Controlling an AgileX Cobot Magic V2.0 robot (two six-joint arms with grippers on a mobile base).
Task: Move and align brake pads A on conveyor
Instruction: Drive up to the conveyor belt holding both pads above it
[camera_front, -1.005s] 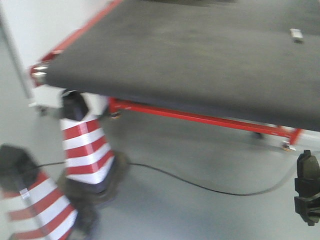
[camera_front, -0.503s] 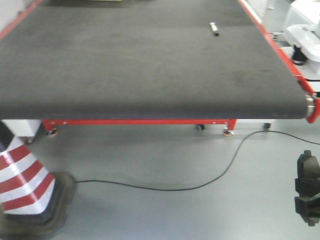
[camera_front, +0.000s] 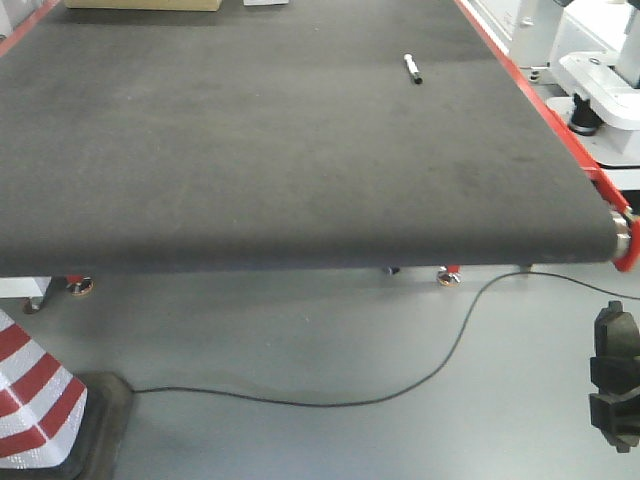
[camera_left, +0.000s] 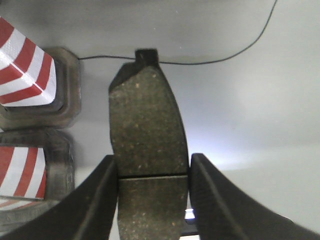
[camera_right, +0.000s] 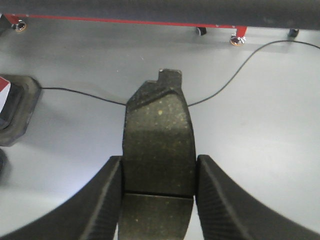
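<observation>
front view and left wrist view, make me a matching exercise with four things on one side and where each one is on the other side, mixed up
Things
1. marker pen
2. striped cone
3. black cable
4. left gripper's fingers

Places
a. closed, in the middle of the left wrist view
b. lying on the dark belt, far right part
c. standing on the floor, lower left corner of the front view
d. trailing across the floor below the belt's near end

Pairs: 1-b, 2-c, 3-d, 4-a
</observation>
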